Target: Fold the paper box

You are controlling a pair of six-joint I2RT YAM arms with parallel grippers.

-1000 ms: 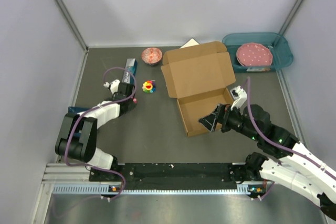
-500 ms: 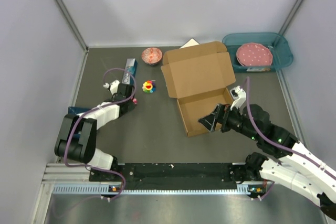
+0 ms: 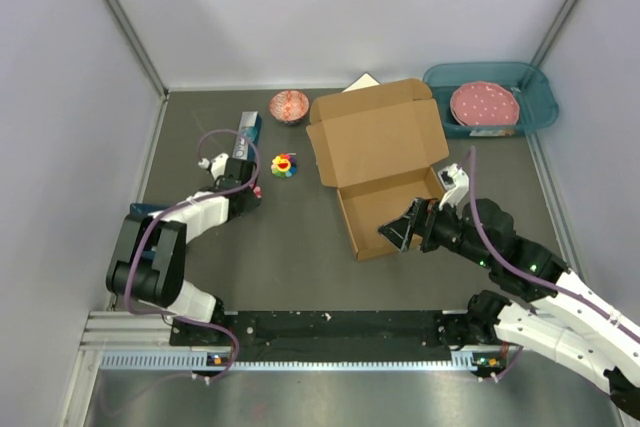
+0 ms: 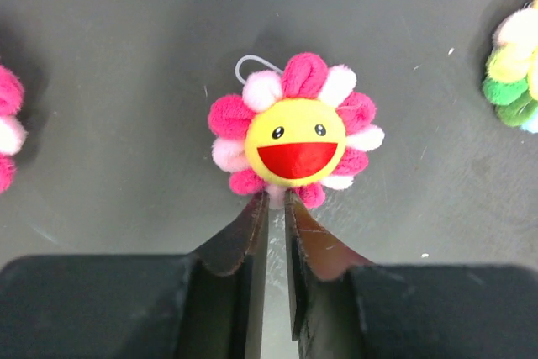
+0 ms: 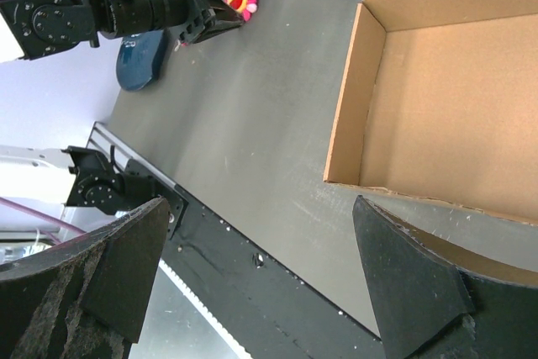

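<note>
Brown cardboard, the paper box (image 3: 385, 162) lies right of centre on the dark surface (image 3: 290, 247), its lid open toward the far side. The right hand (image 3: 398, 227) is well above the box's near side, fingers spread wide apart. The left hand (image 4: 276, 208), fingers a narrow slit apart, touches the lower petals of a pink flower toy (image 4: 294, 136); whether it pinches them cannot be told.

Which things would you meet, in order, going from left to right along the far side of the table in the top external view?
small blue box → red bowl → paper box → teal tray
</note>
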